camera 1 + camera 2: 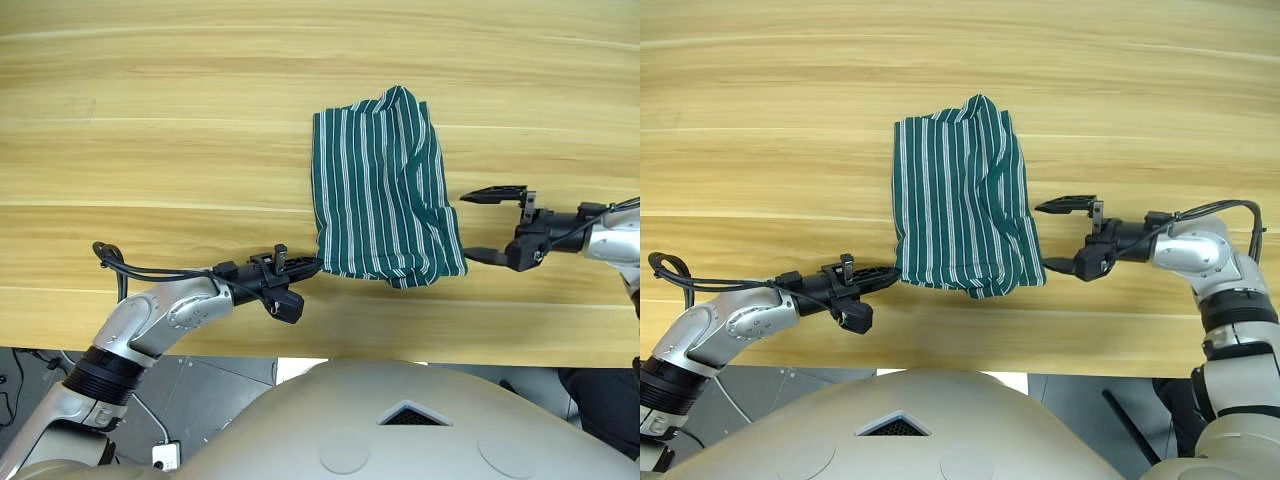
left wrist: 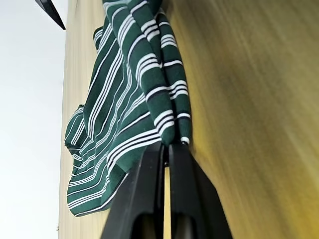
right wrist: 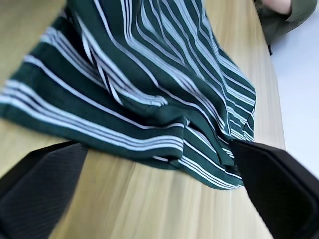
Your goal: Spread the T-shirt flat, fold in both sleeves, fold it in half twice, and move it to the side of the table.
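Note:
The green T-shirt [image 1: 380, 190] with white stripes lies folded into a compact, slightly rumpled rectangle in the middle of the wooden table. My left gripper [image 1: 314, 264] rests low on the table at the shirt's near left corner, and its fingers [image 2: 149, 169] are shut on the hem there. My right gripper [image 1: 1060, 236] stands open at the shirt's near right edge, one finger raised and one near the tabletop. In the right wrist view the shirt's edge [image 3: 149, 124] lies just in front of the spread fingers [image 3: 40, 189].
The light wood table [image 1: 150, 120] stretches wide to the left, right and far side of the shirt. Its front edge [image 1: 420, 358] runs just on the near side of both grippers. A black cable [image 1: 150, 268] trails along my left arm.

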